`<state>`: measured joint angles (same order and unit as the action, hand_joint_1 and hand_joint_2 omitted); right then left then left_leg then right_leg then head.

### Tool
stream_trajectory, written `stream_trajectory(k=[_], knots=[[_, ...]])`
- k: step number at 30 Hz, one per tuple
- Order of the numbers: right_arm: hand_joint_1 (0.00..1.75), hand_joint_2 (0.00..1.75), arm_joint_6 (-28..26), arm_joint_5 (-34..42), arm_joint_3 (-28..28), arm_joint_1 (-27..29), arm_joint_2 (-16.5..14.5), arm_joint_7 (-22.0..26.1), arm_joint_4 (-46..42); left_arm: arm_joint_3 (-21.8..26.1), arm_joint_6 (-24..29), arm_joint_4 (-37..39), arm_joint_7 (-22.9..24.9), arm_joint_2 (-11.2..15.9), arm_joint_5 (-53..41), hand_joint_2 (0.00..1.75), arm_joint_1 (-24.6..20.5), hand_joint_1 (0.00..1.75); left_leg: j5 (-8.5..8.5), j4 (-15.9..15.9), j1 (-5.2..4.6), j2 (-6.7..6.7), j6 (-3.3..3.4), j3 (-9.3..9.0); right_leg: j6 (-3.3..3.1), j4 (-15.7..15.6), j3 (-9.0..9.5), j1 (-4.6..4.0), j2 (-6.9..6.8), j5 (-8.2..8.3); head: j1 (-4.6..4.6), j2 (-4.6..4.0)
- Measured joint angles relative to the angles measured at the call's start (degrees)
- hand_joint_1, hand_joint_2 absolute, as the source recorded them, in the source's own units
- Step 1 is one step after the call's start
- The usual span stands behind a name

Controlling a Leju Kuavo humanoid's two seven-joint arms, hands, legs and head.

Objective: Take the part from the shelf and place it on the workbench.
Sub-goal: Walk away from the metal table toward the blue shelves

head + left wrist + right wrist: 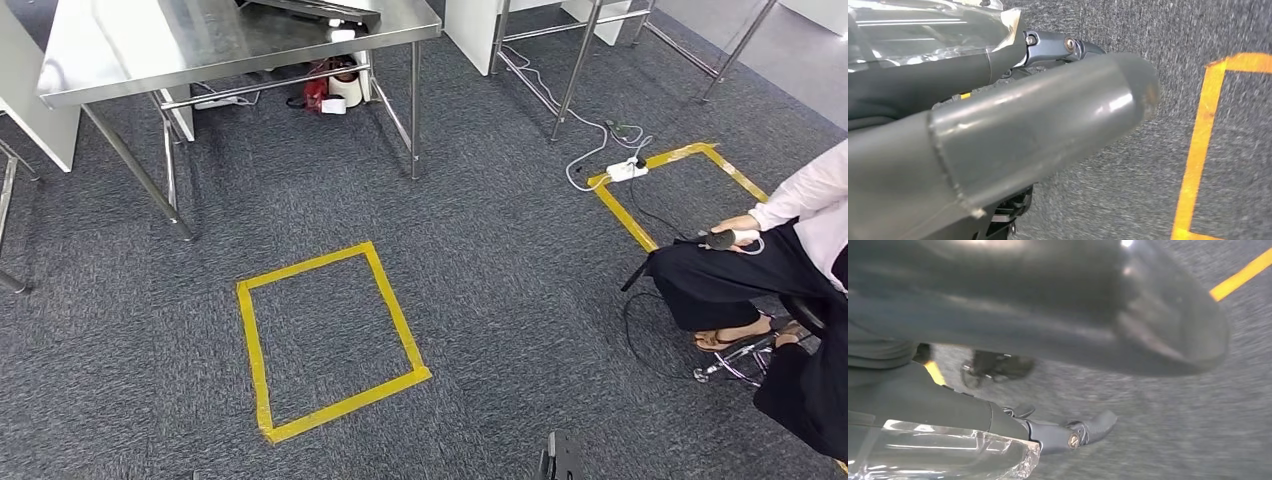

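**Left hand** (pixel 998 115): hangs at the robot's side over the grey carpet (pixel 500 250). The thick thumb lies straight, and the dark fingers (pixel 1068 45) stretch out beside it with carpet visible in the gap. Nothing is gripped. Clear film (pixel 923 30) lies along the back of the fingers, probably a protective wrap rather than cargo.

**Right hand** (pixel 1048 340): in the same posture, with its fingers (pixel 1088 430) extended and apart from the thumb, holding nothing.

**Part:** its location cannot be told from these pictures. Since both hands are free, it is judged to be on the shelf, with pickup not yet done.

**Steel table** (pixel 200 40): stands ahead at the far side of the carpet and is possibly the workbench.

**Yellow tape square** (pixel 252 350): marked on the floor just in front of the robot, likely a standing mark for it.

**Second tape square** (pixel 620 213): lies off to the right, with a white power strip (pixel 626 170) on its far edge.

**Person** (pixel 800 200): seated at the right, holding a small handheld device (pixel 722 239), presumably to supervise the run.
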<state>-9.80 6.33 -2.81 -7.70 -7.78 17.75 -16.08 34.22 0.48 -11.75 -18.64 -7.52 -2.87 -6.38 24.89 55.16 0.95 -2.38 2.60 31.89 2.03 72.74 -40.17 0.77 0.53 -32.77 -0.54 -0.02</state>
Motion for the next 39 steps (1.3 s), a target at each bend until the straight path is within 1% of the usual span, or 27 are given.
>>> stream_trajectory(k=[1,3,4,5,6,8,10,12,13,14,15,16,17,19,21,23,25,27,29,30,31,32,33,35,36,38,39], knots=[[0.0,0.0,0.68,0.11,-0.17,0.16,0.25,-0.52,0.37,-0.05,0.15,-0.01,0.0,-0.03,-0.11,0.0,-0.02,0.0,0.04,0.04,0.05,-0.7,-0.14,-0.01,0.64,-2.44,1.43,0.24,-0.4,1.1,0.02,0.0],[0.0,0.0,1.08,0.15,-0.46,0.12,0.59,-1.15,0.83,-0.16,0.35,-0.01,-0.01,-0.06,-0.19,0.0,-0.08,0.0,0.27,0.38,0.01,-1.97,-0.7,-0.06,1.52,-11.34,6.42,0.49,-2.78,4.13,0.1,0.0],[0.0,0.0,1.17,0.21,-0.57,0.04,0.66,-1.32,0.97,-0.21,0.38,-0.01,-0.03,-0.07,-0.18,0.0,-0.1,0.0,0.47,0.61,-0.09,-2.56,-1.12,-0.09,1.49,-14.81,8.35,0.38,-3.88,5.3,0.13,0.0],[0.0,0.0,1.32,0.31,-0.66,-0.04,0.68,-1.41,1.11,-0.26,0.38,-0.01,-0.05,-0.05,-0.18,0.0,-0.11,0.0,0.63,0.81,-0.23,-3.08,-1.54,-0.16,1.19,-16.74,9.27,0.24,-4.62,5.97,0.11,0.0],[0.0,0.0,1.47,0.43,-0.75,-0.05,0.67,-1.51,1.27,-0.3,0.38,-0.01,-0.09,-0.05,-0.15,0.0,-0.13,0.0,0.75,0.91,-0.34,-3.6,-1.92,-0.27,0.75,-17.12,9.22,0.05,-4.67,6.22,0.1,0.0],[0.0,0.0,1.65,0.59,-0.96,0.08,0.65,-1.68,1.66,-0.35,0.37,-0.01,-0.2,-0.13,-0.12,0.0,-0.26,0.0,0.96,1.05,-0.08,-4.11,-2.62,-0.48,-0.13,-17.03,8.87,0.29,-3.35,6.55,0.01,0.0],[0.0,0.0,1.68,0.68,-1.12,0.13,0.65,-1.87,1.94,-0.37,0.35,-0.01,-0.36,-0.16,-0.02,0.0,-0.33,0.0,3.03,3.25,0.29,-1.94,-3.26,0.27,-1.02,-17.1,8.97,0.76,-2.12,6.99,-0.14,0.0],[0.0,0.0,1.74,0.77,-1.21,0.08,0.61,-2.09,2.1,-0.37,0.32,0.0,-0.46,-0.14,0.15,0.0,-0.17,0.0,7.46,9.99,0.42,1.18,-3.46,2.98,-1.68,-17.08,8.81,0.73,-0.9,7.38,-0.35,0.0],[0.0,0.0,1.79,0.86,-1.25,0.08,0.58,-2.19,2.18,-0.37,0.3,0.01,-0.48,-0.15,0.23,0.0,-0.03,0.0,9.5,14.04,0.41,1.92,-3.41,4.69,-1.87,-17.04,8.63,0.56,-0.27,7.5,-0.39,0.0],[0.0,0.0,1.85,0.96,-1.31,0.11,0.55,-2.28,2.28,-0.36,0.28,0.01,-0.49,-0.15,0.31,0.0,0.1,0.0,10.61,17.12,0.39,2.26,-3.34,6.02,-1.95,-16.97,8.47,0.42,0.47,7.57,-0.4,0.0],[0.0,0.0,1.93,1.06,-1.39,0.15,0.54,-2.35,2.38,-0.36,0.25,0.01,-0.51,-0.15,0.36,0.0,0.19,0.0,10.55,18.26,0.39,2.38,-3.22,6.48,-1.99,-16.86,8.35,0.32,1.21,7.6,-0.42,0.0],[0.0,0.0,2.01,1.18,-1.51,0.18,0.55,-2.4,2.49,-0.35,0.19,0.01,-0.52,-0.15,0.41,0.0,0.23,0.0,9.39,17.17,0.39,2.49,-3.05,5.85,-1.99,-16.7,8.28,0.27,1.97,7.61,-0.41,0.0],[0.0,0.0,2.1,1.26,-1.64,0.2,0.55,-2.43,2.58,-0.34,0.11,0.01,-0.54,-0.14,0.45,0.0,0.25,0.0,7.44,14.03,0.42,2.81,-2.86,4.2,-1.97,-16.51,8.25,0.26,2.76,7.62,-0.42,0.0],[0.0,0.0,2.27,1.41,-1.91,0.14,0.52,-2.47,2.67,-0.34,-0.1,0.01,-0.56,-0.12,0.48,0.0,0.22,0.0,4.37,6.44,0.6,4.96,-2.47,0.31,-1.79,-16.06,8.03,0.1,4.14,7.63,-0.4,0.0],[0.0,0.0,2.31,1.45,-2.07,0.07,0.52,-2.47,2.7,-0.35,-0.27,0.01,-0.58,-0.12,0.5,0.0,0.17,0.0,3.58,3.01,0.51,6.28,-2.2,-1.25,-1.19,-15.85,7.46,-0.08,5.2,7.86,-0.34,0.0],[0.0,0.0,2.2,1.24,-2.12,0.14,0.62,-2.47,2.77,-0.35,-0.42,0.01,-0.59,-0.22,0.52,0.0,0.11,0.0,3.22,2.72,0.21,5.22,-1.65,-1.12,-0.29,-15.96,6.8,-0.13,6.05,8.26,-0.34,0.0],[0.0,0.0,1.9,0.87,-2.13,0.24,0.75,-2.43,2.88,-0.34,-0.57,0.0,-0.63,-0.33,0.53,0.0,-0.02,0.0,2.58,2.11,0.13,3.91,-0.64,-1.1,0.03,-14.31,5.54,-0.18,4.58,7.38,-0.25,0.0],[0.0,0.0,1.66,0.68,-2.13,0.22,0.82,-2.33,2.94,-0.34,-0.64,-0.01,-0.7,-0.37,0.54,0.0,-0.06,0.0,2.22,1.75,0.01,2.4,-0.01,-0.96,-0.28,-8.14,2.49,-0.19,1.57,4.21,0.02,0.0],[0.0,0.0,1.61,0.62,-2.13,0.24,0.84,-2.27,2.97,-0.34,-0.66,-0.01,-0.74,-0.39,0.56,0.0,0.02,0.0,2.16,1.77,-0.25,0.77,0.11,-0.69,-0.25,-0.6,-0.85,-0.15,0.3,1.09,0.19,0.0],[0.0,0.0,1.61,0.62,-2.13,0.32,0.86,-2.27,3.01,-0.33,-0.66,-0.01,-0.73,-0.4,0.57,0.0,0.04,0.0,2.13,1.78,-0.35,0.0,0.12,-0.59,0.0,1.03,-1.31,-0.13,0.13,0.57,0.19,0.0],[0.0,0.0,1.61,0.62,-2.13,0.42,0.89,-2.27,3.05,-0.33,-0.66,-0.01,-0.74,-0.42,0.57,0.0,0.03,0.0,2.11,1.8,-0.41,-0.71,0.12,-0.55,0.35,0.13,-0.41,-0.13,-0.06,0.99,0.21,0.0],[0.0,0.0,1.61,0.62,-2.13,0.5,0.94,-2.27,3.09,-0.34,-0.66,-0.01,-0.74,-0.45,0.57,0.0,0.01,0.0,2.1,1.8,-0.44,-1.38,0.1,-0.57,0.69,-3.16,1.73,-0.12,-0.49,2.12,0.2,0.0],[0.0,0.0,1.61,0.62,-2.13,0.5,0.99,-2.24,3.11,-0.34,-0.66,-0.01,-0.75,-0.49,0.57,0.0,-0.03,0.0,2.11,1.81,-0.48,-1.96,0.03,-0.67,0.88,-7.82,4.61,-0.15,-1.62,3.5,0.23,0.0],[0.0,0.0,1.61,0.61,-2.13,0.36,1.08,-2.01,3.12,-0.34,-0.73,-0.01,-0.88,-0.56,0.57,0.0,-0.1,0.0,2.25,1.83,-0.72,-3.04,-0.42,-0.92,0.5,-15.0,8.6,-0.63,-3.94,5.51,0.21,0.0],[0.0,0.0,1.61,0.61,-2.13,0.34,1.1,-1.82,3.13,-0.34,-0.78,-0.01,-0.97,-0.58,0.57,0.0,-0.16,0.0,2.35,1.83,-0.82,-3.53,-0.74,-1.06,0.09,-16.47,9.25,-0.89,-4.54,5.89,0.19,0.0],[0.0,0.0,1.6,0.61,-2.14,0.49,1.16,-1.28,3.18,-0.36,-0.93,-0.02,-1.19,-0.67,0.57,0.0,-0.29,0.0,2.46,1.73,-0.85,-4.45,-1.42,-1.31,-0.77,-16.82,9.0,-1.01,-3.58,6.17,0.13,0.0],[0.0,0.0,1.59,0.62,-2.14,0.64,1.16,-1.0,3.22,-0.36,-1.02,-0.02,-1.28,-0.72,0.57,0.0,-0.36,0.0,2.78,1.97,-0.73,-4.09,-1.76,-1.3,-1.15,-17.0,9.15,-0.71,-2.97,6.39,0.09,0.0]])
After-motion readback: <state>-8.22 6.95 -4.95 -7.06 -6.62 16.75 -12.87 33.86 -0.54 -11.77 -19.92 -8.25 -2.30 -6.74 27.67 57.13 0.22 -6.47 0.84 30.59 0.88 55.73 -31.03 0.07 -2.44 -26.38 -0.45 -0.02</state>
